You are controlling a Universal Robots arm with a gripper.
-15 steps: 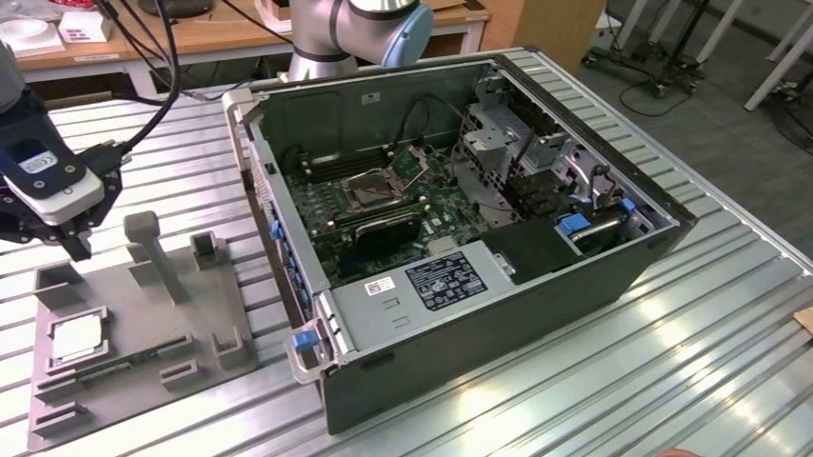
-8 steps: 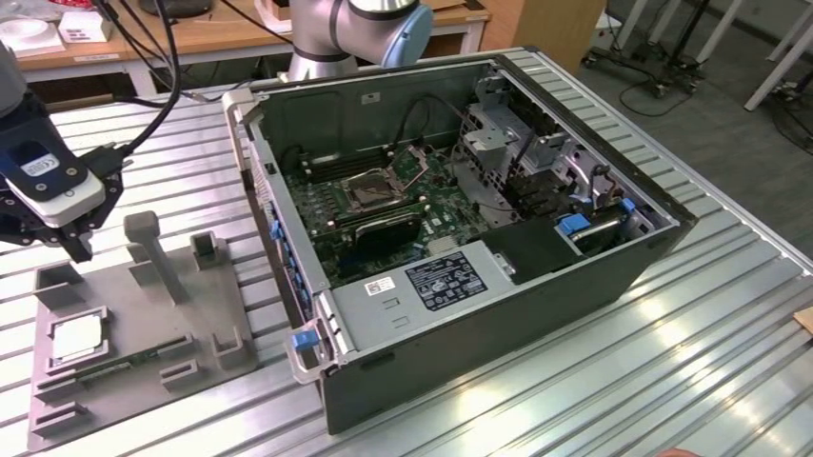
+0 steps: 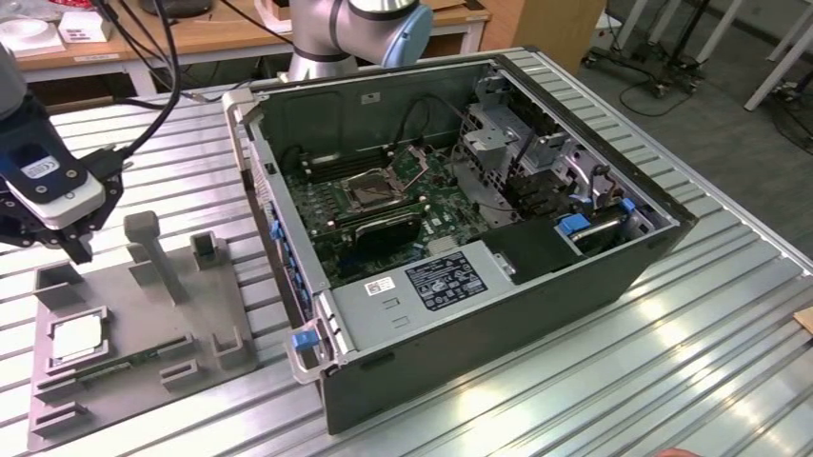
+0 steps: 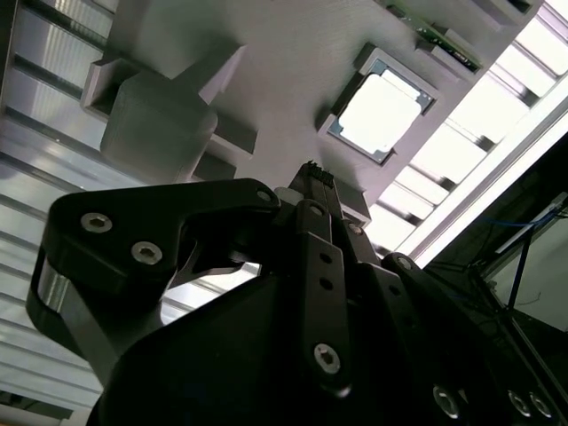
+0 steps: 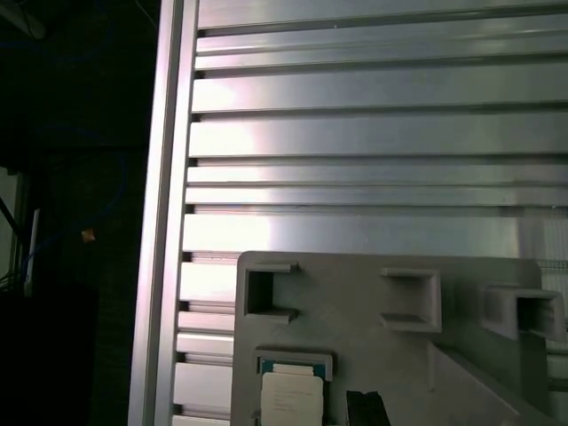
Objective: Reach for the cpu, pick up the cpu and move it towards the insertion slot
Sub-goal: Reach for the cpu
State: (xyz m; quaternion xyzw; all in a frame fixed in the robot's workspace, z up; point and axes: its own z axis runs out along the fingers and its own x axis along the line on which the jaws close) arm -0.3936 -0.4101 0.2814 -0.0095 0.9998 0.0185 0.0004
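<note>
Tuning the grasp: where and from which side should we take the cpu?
Two opposite edges, from straight above, probably. The cpu lies flat, face up, in a square recess of the grey fixture; the recess walls look to block a sideways approach.

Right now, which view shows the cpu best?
The second wrist view: the cpu shows whole and unobstructed, nearly face on. The exterior view shows it small and slanted on the grey fixture; the first wrist view cuts it off at the picture's edge.
</note>
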